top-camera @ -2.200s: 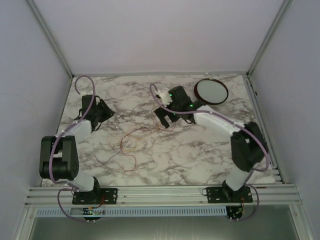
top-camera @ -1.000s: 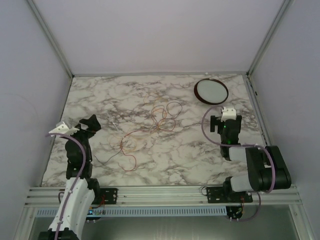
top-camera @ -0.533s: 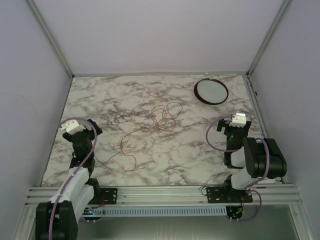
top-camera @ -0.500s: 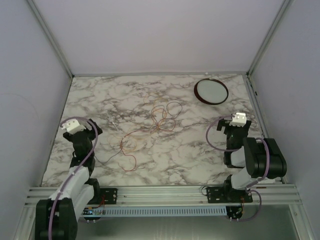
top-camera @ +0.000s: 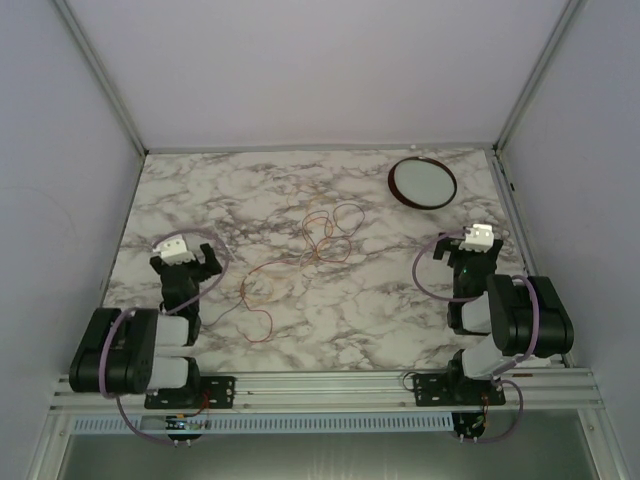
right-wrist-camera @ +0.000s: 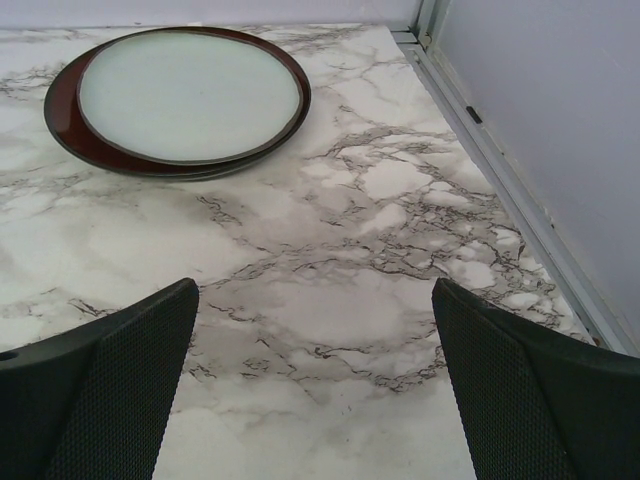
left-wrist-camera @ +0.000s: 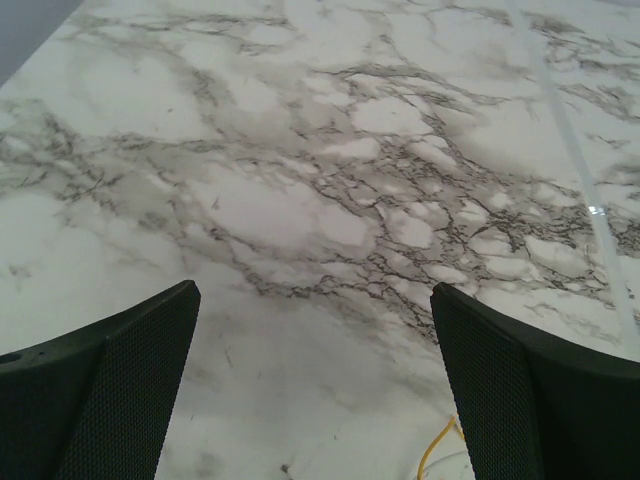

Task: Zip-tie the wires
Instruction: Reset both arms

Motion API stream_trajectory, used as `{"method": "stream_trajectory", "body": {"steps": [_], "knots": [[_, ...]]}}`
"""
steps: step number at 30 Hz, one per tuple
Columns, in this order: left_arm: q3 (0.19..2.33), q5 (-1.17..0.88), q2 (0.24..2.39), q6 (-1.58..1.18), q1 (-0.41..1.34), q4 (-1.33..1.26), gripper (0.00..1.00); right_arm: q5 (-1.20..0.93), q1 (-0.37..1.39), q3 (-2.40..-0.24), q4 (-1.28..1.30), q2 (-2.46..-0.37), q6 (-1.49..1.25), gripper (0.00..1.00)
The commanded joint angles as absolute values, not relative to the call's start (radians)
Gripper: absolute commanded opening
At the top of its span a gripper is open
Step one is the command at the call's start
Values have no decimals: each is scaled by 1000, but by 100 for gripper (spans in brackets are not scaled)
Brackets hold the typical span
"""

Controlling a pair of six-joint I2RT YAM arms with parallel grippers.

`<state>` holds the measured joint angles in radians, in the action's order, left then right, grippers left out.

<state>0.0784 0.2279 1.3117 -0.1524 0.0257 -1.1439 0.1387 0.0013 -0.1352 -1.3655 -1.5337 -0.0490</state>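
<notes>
The wires (top-camera: 300, 255) lie loose on the marble table (top-camera: 350, 320) as thin red, orange and yellow loops, spread from the centre toward the front left. My left gripper (top-camera: 188, 265) is folded back near its base, left of the wires, open and holding nothing. In the left wrist view that gripper (left-wrist-camera: 312, 290) has its jaws wide apart over bare marble, with a yellow wire end (left-wrist-camera: 440, 455) by the right finger. My right gripper (top-camera: 468, 255) sits at the right side, well away from the wires, also open. The right wrist view shows it (right-wrist-camera: 313, 285) with nothing between the fingers.
A round white dish with a dark rim (top-camera: 422, 182) stands at the back right, and the right wrist view shows this dish (right-wrist-camera: 190, 95) ahead of the gripper. Metal frame rails (right-wrist-camera: 500, 170) and lilac walls close the table in on the right.
Both arms have pulled back from the wires to their bases. In the last half second the left gripper swung right and is still moving; the right arm stayed still. The wires have not moved.
</notes>
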Motion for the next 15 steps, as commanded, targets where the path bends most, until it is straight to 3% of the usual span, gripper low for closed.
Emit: {"method": "stream_trajectory", "body": {"steps": [1,3,6,8,10,12,15], "knots": [[119,154,1445,-56,43,-1404,100,111,-11,-188,-1353,-1537,-62,99],[116,163,1585,-45,58,-1598,100,112,-10,-200,-1329,-1539,-64,99],[164,208,1519,-61,60,-1376,100,113,-10,-200,-1325,-1539,-66,99],[173,211,1562,-61,61,-1443,100,112,-12,-202,-1323,-1539,-66,99],[204,214,1524,-59,63,-1316,100,112,-12,-202,-1322,-1538,-66,99],[188,213,1557,-54,66,-1398,100,112,-12,-202,-1322,-1538,-66,99],[222,180,1535,-42,67,-1306,100,112,-12,-201,-1324,-1538,-66,99]]}}
